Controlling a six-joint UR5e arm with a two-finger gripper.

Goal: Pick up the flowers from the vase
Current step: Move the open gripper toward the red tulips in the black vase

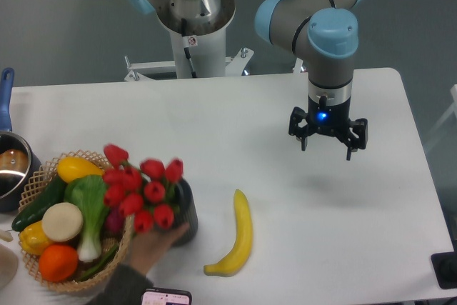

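Gripper hangs mid-table, jaws spread wide, empty. Tulips sit in the dark vase beside the wicker basket, right against it; a person's hand steadies the vase, probably positioning it.

No text can be read; a small sticker on the robot base is illegible.

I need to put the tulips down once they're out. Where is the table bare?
Bare: the wide stretch behind the flowers up to the arm base, and the right side past the banana, below the open tool. Crowded: front left, with wicker basket, vase, a person's hand and pot.
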